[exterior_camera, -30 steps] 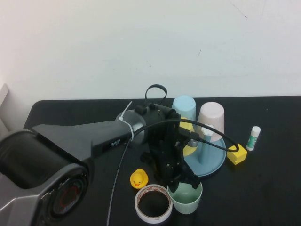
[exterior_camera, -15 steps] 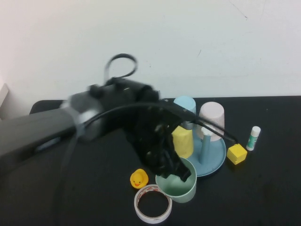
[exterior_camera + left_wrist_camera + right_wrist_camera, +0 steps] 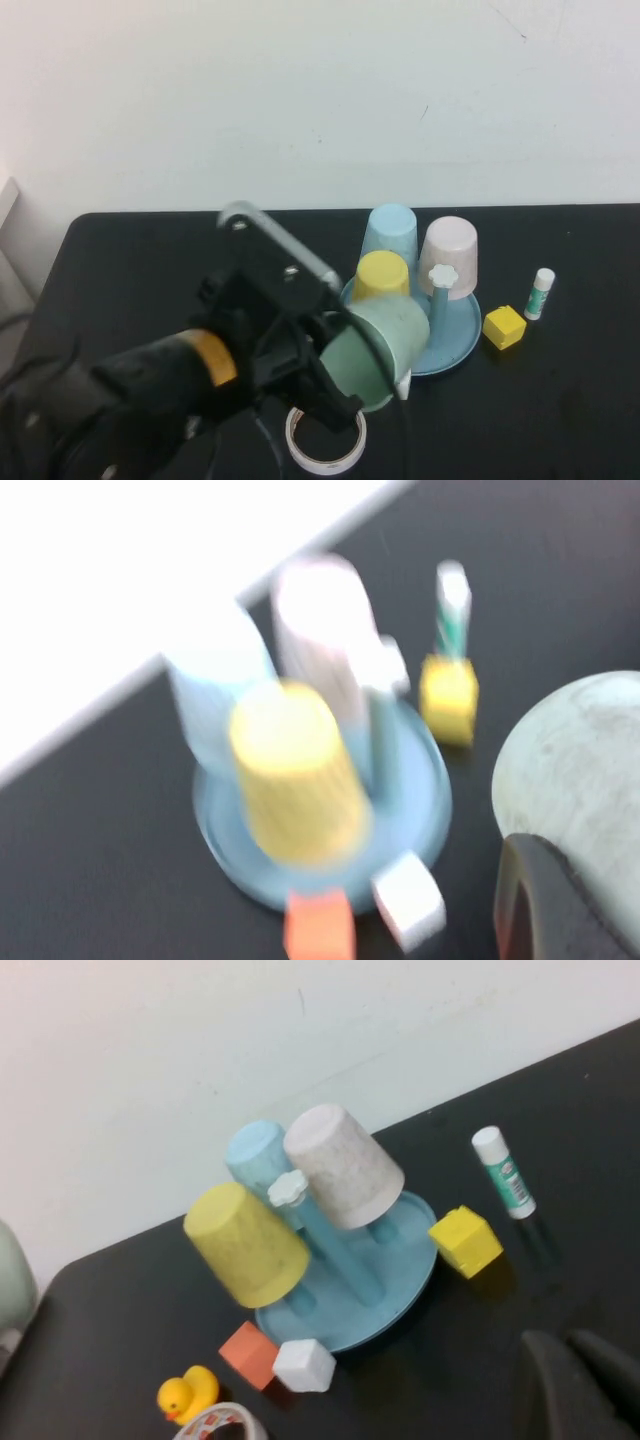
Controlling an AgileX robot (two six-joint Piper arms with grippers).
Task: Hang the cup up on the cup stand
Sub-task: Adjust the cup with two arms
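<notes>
My left gripper (image 3: 338, 372) is shut on the pale mint-green cup (image 3: 378, 345). It holds the cup off the table, tipped on its side, just in front of the cup stand (image 3: 460, 335). The cup also shows in the left wrist view (image 3: 580, 770), with one finger (image 3: 540, 900) against it. The stand is a round light-blue tray carrying a yellow cup (image 3: 382, 277), a light blue cup (image 3: 392, 235) and a pink cup (image 3: 448, 255). One peg with a white flower tip (image 3: 441, 275) is bare. My right gripper (image 3: 578, 1385) is shut and empty, well above the table right of the stand (image 3: 400, 1260), out of the high view.
A yellow cube (image 3: 503, 327) and a glue stick (image 3: 541, 293) lie right of the stand. A tape roll (image 3: 325, 445) lies at the front. An orange cube (image 3: 250, 1353), a white cube (image 3: 303, 1365) and a rubber duck (image 3: 188, 1392) sit in front of the stand.
My left gripper has lifted the mint-green cup off the table and tipped it from upright onto its side. The left arm has swung up and toward the camera.
</notes>
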